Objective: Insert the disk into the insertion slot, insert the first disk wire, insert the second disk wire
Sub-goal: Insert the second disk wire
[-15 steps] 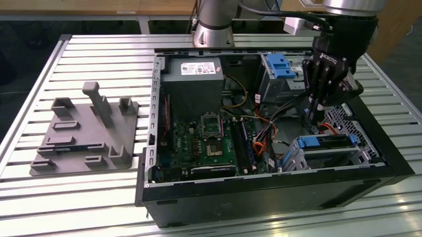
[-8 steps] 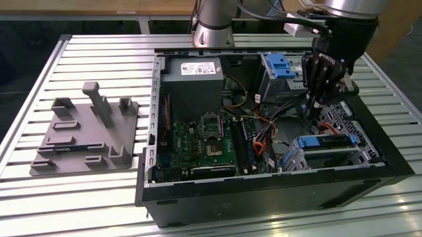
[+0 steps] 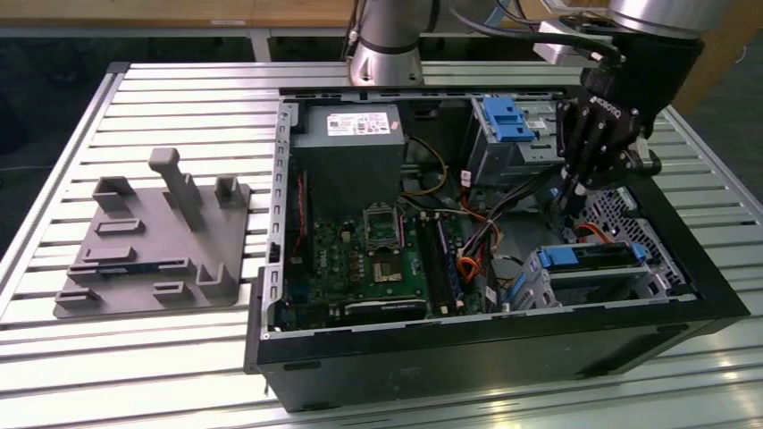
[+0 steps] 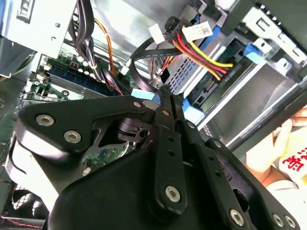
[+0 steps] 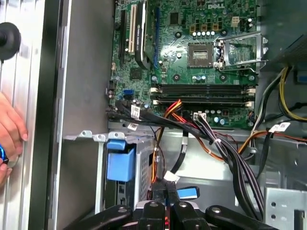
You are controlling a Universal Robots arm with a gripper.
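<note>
The disk [image 3: 591, 257], framed in its blue carrier, sits seated in the insertion slot [image 3: 649, 281], the low perforated cage at the near corner of the open computer case [image 3: 477, 357] on the exterior view's right. The gripper [image 3: 576, 189] hangs inside the case just above and behind that cage, between it and the taller drive cage with a blue latch [image 3: 509, 119]. In the second wrist view its jaws are drawn narrow, pinching a small light-blue connector [image 4: 165, 93] close beside the red-and-yellow power wires [image 4: 201, 52] at the disk's rear edge. Cable bundles [image 5: 225, 148] crowd the gap between motherboard [image 3: 370, 259] and cages, leaving little free room. A person's hand [image 5: 12, 132] rests outside the case wall. The case stands on a slatted aluminium bench [image 3: 143, 357], beside a grey fixture plate [image 3: 155, 241].
</note>
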